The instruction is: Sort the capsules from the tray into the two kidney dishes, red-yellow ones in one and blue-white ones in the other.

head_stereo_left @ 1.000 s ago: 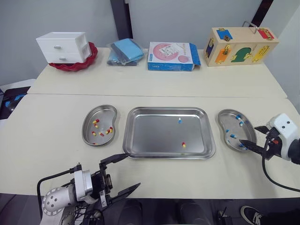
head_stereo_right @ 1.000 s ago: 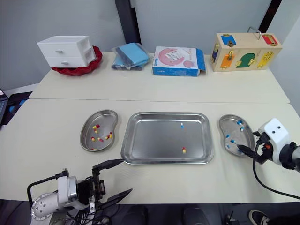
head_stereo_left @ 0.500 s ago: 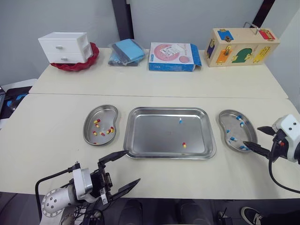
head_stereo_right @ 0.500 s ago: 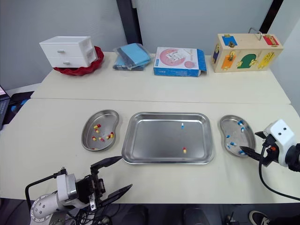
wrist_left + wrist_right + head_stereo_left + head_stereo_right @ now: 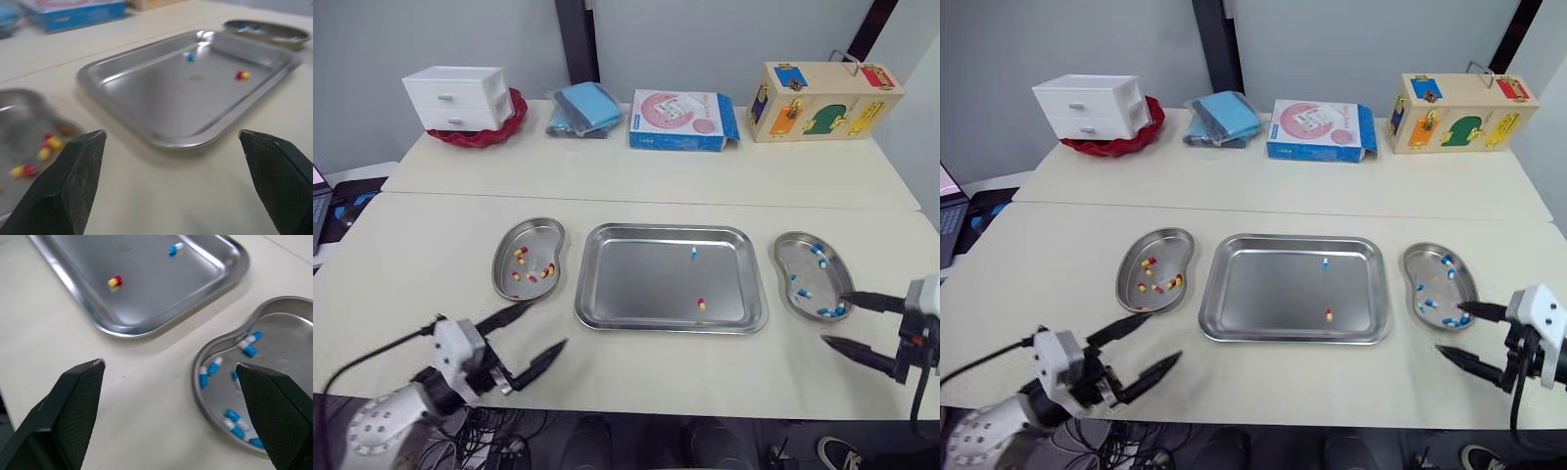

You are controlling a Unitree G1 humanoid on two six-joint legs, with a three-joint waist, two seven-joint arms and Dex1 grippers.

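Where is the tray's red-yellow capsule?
Left eye view: the red-yellow capsule lies right of the tray's centre near its front rim, in front of the blue-white capsule.

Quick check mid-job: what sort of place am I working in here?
Probably a robot test lab, not a clinic: plain tables, a steel tray staged for capsule sorting, and a wooden latch-puzzle box at the back.

Head stereo pair: high, looking forward-down over whole worktop [image 5: 431, 255]. Wrist cameras: low, close, both sharing tray [image 5: 161, 93].
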